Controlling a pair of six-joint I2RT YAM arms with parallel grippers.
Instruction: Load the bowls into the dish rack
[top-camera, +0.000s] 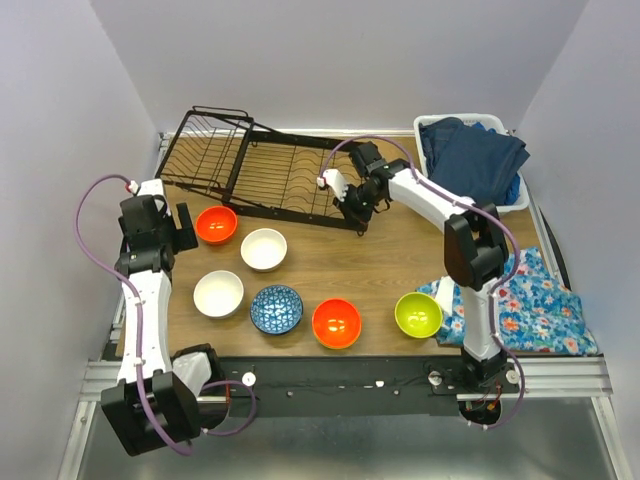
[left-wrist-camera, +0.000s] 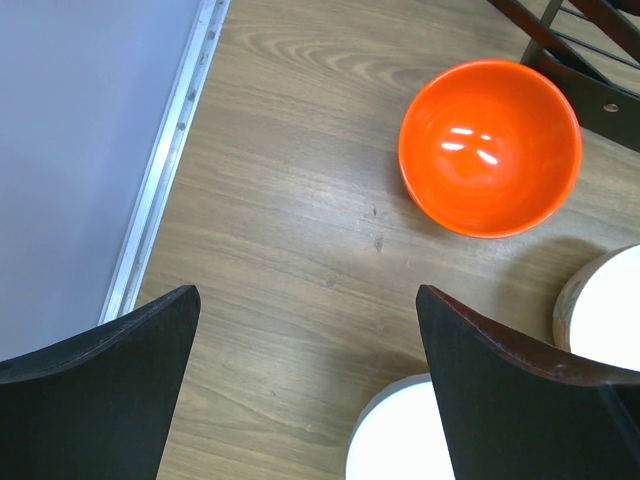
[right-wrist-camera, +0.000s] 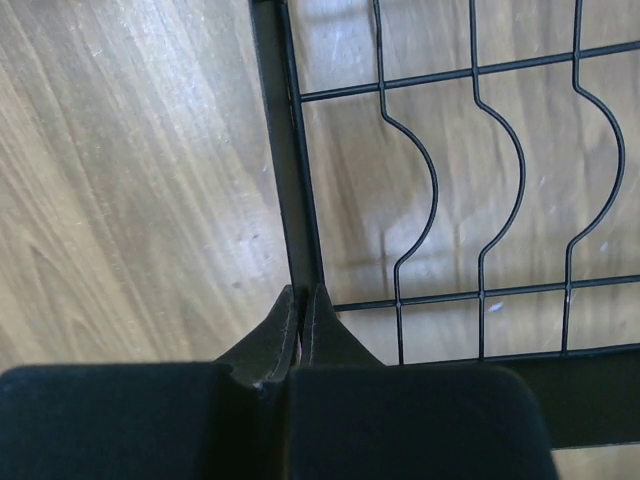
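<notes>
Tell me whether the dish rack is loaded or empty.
Empty: the dish rack shows only bare wires in the top view, nothing standing in its slots.

Left wrist view: white bowl (left-wrist-camera: 395, 445) clipped at the bottom edge, cream bowl (left-wrist-camera: 610, 300) cut off right, dish rack (left-wrist-camera: 620, 120) just a corner.

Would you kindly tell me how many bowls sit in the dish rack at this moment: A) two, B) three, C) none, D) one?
C: in the top view the dish rack holds nothing, and all six bowls in sight rest on the table.
</notes>
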